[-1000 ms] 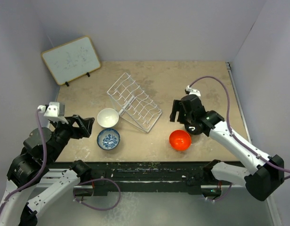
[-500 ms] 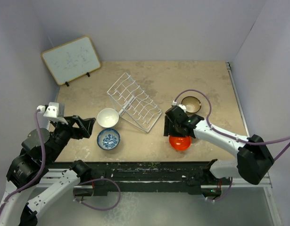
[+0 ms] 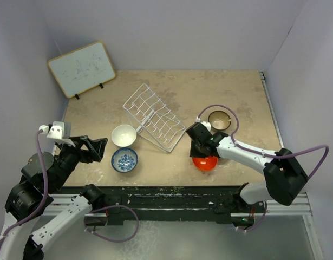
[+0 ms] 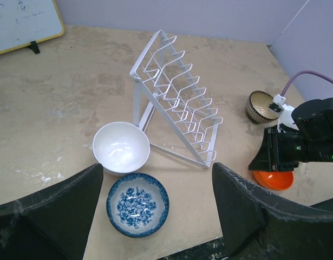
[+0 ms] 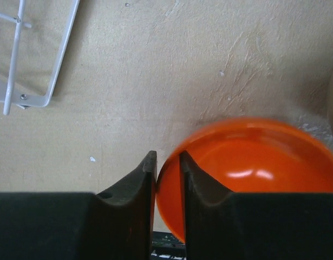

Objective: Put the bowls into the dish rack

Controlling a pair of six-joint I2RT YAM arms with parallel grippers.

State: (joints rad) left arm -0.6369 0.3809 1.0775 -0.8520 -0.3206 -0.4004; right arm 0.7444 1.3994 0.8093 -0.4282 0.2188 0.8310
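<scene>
My right tool [image 5: 167,160] is pinched narrowly over the rim of the orange bowl [image 5: 253,162], one finger inside and one outside, so the bowl can leave the bench [image 3: 231,92] edge-up for the dish rack [image 3: 154,118] nearby. My left tool [image 4: 155,179] hangs wide, empty.

A pale, mottled beige worktop [image 3: 231,89] fills the scene, scuffed with whitish marks towards its near edge. At the far left corner a wood-framed whiteboard [image 3: 81,69] stands tilted on two small dark feet, with faint marker scribbles on it. Plain lavender-grey walls [image 3: 171,32] enclose the left, far and right sides.
</scene>
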